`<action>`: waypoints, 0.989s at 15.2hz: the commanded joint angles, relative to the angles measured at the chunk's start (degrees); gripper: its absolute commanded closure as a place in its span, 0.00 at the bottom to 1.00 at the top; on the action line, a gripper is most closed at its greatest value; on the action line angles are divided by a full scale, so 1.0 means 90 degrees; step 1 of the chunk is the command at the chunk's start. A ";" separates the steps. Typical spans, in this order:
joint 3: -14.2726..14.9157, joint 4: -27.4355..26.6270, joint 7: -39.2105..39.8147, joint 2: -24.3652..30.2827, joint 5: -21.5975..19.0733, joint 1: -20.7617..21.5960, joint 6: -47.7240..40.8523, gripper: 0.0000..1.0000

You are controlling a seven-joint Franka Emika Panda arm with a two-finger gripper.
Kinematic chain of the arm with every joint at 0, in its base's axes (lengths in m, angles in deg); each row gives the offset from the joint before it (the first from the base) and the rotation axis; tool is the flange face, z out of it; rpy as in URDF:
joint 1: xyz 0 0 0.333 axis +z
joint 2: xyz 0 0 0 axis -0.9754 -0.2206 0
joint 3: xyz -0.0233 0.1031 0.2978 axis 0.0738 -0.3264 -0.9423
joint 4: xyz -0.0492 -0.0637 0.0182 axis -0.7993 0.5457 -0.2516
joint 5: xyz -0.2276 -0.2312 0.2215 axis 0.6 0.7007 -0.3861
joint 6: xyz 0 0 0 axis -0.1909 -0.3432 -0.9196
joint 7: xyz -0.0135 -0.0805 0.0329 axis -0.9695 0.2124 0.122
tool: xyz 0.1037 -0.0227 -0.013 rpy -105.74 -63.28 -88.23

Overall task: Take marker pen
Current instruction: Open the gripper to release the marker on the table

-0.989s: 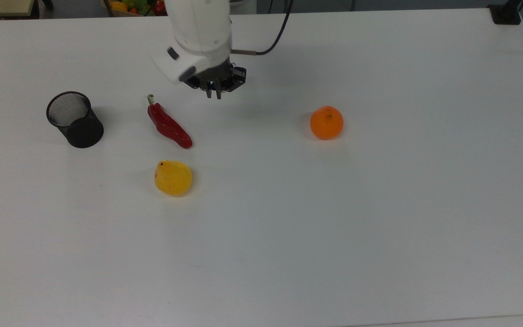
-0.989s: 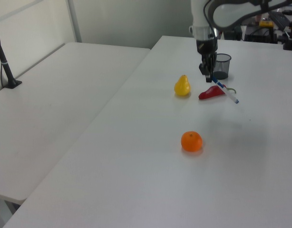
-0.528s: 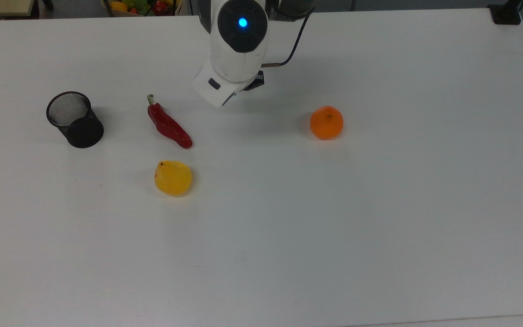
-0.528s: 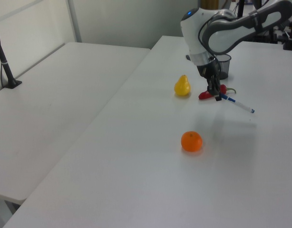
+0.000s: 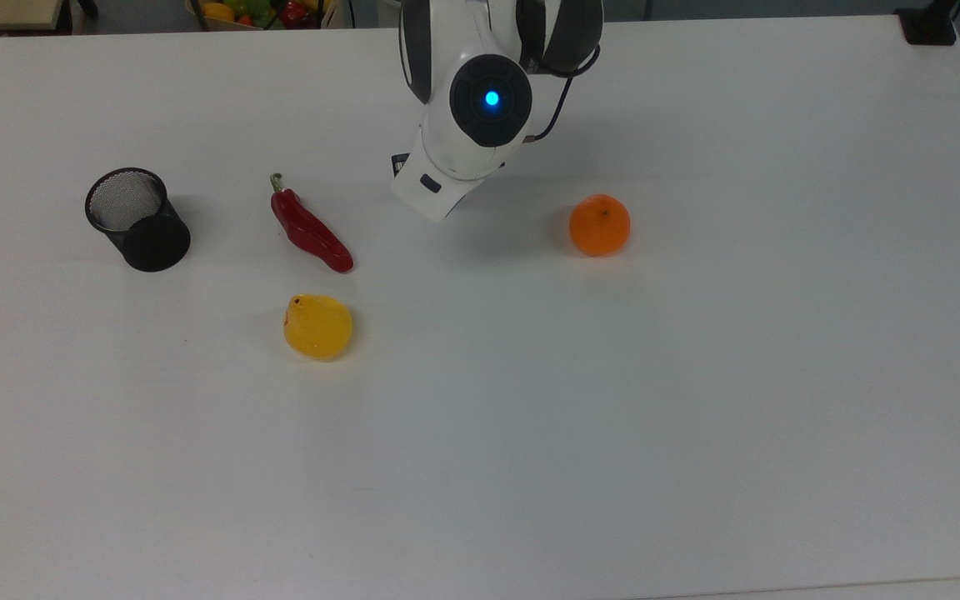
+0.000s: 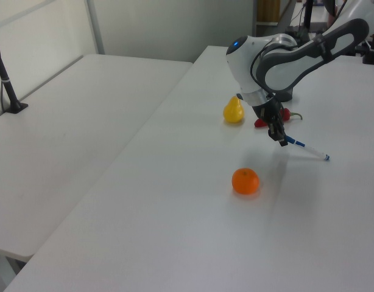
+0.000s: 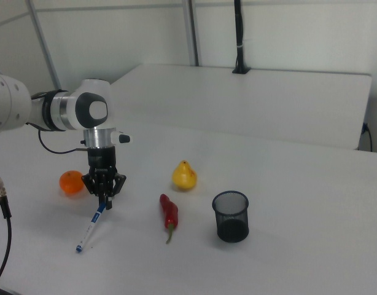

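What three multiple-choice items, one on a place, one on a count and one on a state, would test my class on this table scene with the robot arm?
1. In the right view, where is the red chili?
A. Slightly left of the pear, nearer the camera
B. Behind the orange
C. Inside the mesh cup

2. How many pieces of fruit lie on the table?
A. One
B. Two
C. Four

3. What is the pincer doing?
A. Hanging open with nothing in it
B. Shut on the orange
C. Shut on the marker pen

Answers:
1. A: the red chili lies in front of the pear and slightly to its left.
2. B: the pear and the orange are the fruit on the table.
3. C: the pincer grips the capped end of the marker pen, which slants down towards the table.
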 commanded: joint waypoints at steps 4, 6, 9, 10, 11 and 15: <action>0.0009 -0.0014 -0.0243 0.0008 0.0114 0.0046 0.0256 0.08; 0.0009 0.0015 -0.0253 0.0153 0.0114 -0.0012 0.0265 0.00; -0.0010 0.0006 -0.0273 0.0650 -0.0012 -0.0314 0.0256 0.00; -0.0020 -0.0004 -0.0282 0.0836 -0.0080 -0.0422 0.0256 0.00; -0.0069 -0.0014 -0.0282 0.1012 -0.0187 -0.0558 0.0256 0.00; -0.0147 -0.0034 -0.0282 0.1860 -0.0598 -0.1095 0.0236 0.00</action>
